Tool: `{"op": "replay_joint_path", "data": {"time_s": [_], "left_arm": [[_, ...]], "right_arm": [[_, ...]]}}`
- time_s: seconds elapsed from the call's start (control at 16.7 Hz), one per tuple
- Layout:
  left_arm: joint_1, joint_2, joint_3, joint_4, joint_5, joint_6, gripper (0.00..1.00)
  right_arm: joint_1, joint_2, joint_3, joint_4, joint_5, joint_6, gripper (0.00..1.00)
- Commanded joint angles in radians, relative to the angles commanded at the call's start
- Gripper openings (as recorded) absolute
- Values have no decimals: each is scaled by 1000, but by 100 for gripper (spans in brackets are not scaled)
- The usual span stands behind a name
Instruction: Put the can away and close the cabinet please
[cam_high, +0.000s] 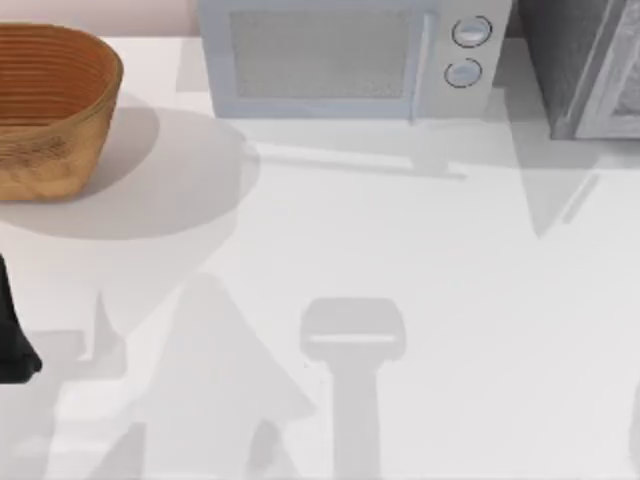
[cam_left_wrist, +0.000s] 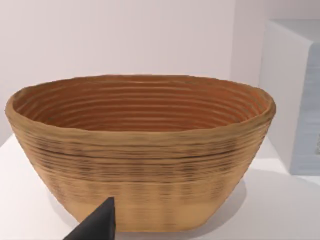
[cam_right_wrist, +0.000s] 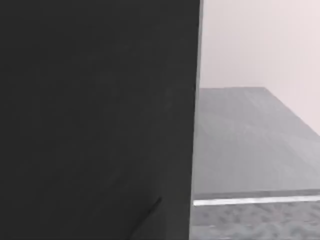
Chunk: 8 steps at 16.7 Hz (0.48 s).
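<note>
The left arm (cam_high: 12, 340) is sitting at the tabletop's (cam_high: 420, 280) left edge, in front of the basket (cam_high: 45, 110). Its wrist camera is looking straight at the basket's (cam_left_wrist: 140, 150) long side, with one dark fingertip (cam_left_wrist: 97, 226) poking in low. With just that one tip showing, I cannot tell whether its jaws are open or closed.

The right arm's wrist camera is facing a dark panel (cam_right_wrist: 95, 115) close up, with a grey floor (cam_right_wrist: 245, 145) running back to a pale wall beside it. Judging by the match with the grey cabinet (cam_high: 590, 70) at the far right corner, just right of the microwave (cam_high: 340, 55), the right arm is probably working at the cabinet. The state of its jaws I cannot tell either.

Where the can is lying I cannot tell. The basket's near wall is hiding its bottom from the left wrist camera, so a small can could be resting down there. It could as well be inside the cabinet, behind the dark panel. Which way it points, and how its long axis runs, is equally unknown.

So the coming move is hanging on that one relation. If the can is in the basket, the left arm is the nearer one. If it is in the cabinet, only the closing is remaining, and that is falling to the right arm.
</note>
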Motion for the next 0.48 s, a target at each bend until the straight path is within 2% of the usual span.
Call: {"op": "replay_joint_path", "data": {"time_s": [0.3,0.48], "left_arm": [[0,0,0,0,0,0,100],[0,0,0,0,0,0,100]], "right_arm": [[458,-23,-22,-14,453,3,100],[658,-42,-42,-18,652,5,100]]}}
